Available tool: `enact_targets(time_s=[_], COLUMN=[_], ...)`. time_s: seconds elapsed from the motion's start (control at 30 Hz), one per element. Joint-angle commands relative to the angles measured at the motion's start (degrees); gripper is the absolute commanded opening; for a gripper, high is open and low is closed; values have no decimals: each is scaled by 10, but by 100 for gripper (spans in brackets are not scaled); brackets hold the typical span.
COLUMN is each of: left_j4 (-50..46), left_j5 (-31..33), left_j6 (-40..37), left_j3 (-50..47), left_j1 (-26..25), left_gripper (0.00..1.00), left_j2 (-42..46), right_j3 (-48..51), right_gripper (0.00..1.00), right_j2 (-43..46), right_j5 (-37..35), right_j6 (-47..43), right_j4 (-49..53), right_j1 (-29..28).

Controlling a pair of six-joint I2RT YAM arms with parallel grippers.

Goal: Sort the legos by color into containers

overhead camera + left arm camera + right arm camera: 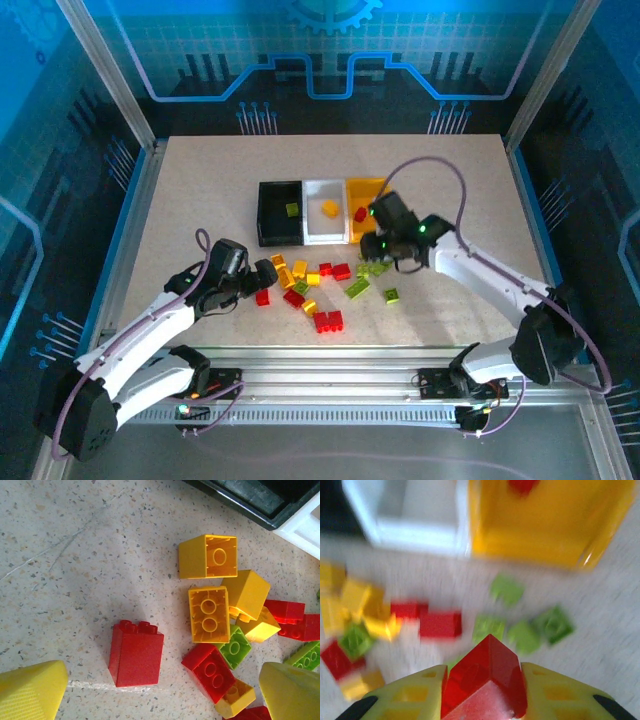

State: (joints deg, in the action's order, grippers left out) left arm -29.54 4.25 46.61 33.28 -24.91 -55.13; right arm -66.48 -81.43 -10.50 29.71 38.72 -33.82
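On my overhead feed the right gripper [380, 242] is moving well above the table [200, 200], just in front of the yellow-orange bin [364, 184]. Its wrist camera shows me the grip: the two yellow fingers [410, 700] are closed on a red brick [485, 672], wedged between them with one corner pointing up. That view is blurred, but I can make out a red piece [522, 485] inside the yellow-orange bin ahead and the white bin [415, 530] beside it, with green, red and yellow bricks scattered on the table in between. The left gripper [262, 272] is spread wide and holds nothing; it hovers at the left edge of the loose legos [310, 280]. Through its wrist camera I see a yellow fingertip in each bottom corner and a tall red block [136, 652] standing alone on the table between them, touching neither. Beside that block lies a cluster of yellow, red and green bricks pressed against one another. From above, the three bins sit joined in a row beyond the pile: the black bin [281, 240] holds a green brick [292, 209], the white bin an orange brick [329, 208], and the yellow-orange bin a red one.
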Motion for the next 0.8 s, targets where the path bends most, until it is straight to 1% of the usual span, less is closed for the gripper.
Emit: enact_targets(time_s=[0.0, 0.1, 0.23, 0.33, 0.4, 0.5, 0.57, 0.6, 0.7, 0.77], left_j4=[-11, -22, -32, -37, -36, -35, -34, -34, -36, -37], left_j5=[-17, -17, -18, -19, -21, -22, -22, -23, -22, -21], left_j6=[-5, -6, -6, -5, -4, -4, -3, -2, -3, -4], left_j3=[17, 19, 18, 15, 13, 11, 11, 12, 14, 14], left_j1=[5, 7, 9, 12, 13, 16, 17, 18, 19, 21], left_gripper=[99, 99, 99, 99, 99, 99, 99, 99, 99, 99], left_j2=[-3, -3, -3, -2, -2, -1, -1, -1, 1, 4], right_j3=[-73, -156, -259, -305, -324, -332, -327, -321, -278, -224], right_gripper=[31, 32, 33, 36, 39, 51, 61, 65, 73, 76], right_j2=[-89, -180, -288, -341, -357, -356, -340, -329, -273, -218], right_j5=[-22, -29, -49, -50, -47, -36, -25, -21, -12, -1], right_j6=[-35, -38, -28, -21, -21, -19, -17, -17, -15, -8], right_j4=[4, 8, 42, 57, 59, 54, 50, 47, 38, 30], right_j1=[37, 58, 75, 81, 83, 85, 85, 84, 79, 74])
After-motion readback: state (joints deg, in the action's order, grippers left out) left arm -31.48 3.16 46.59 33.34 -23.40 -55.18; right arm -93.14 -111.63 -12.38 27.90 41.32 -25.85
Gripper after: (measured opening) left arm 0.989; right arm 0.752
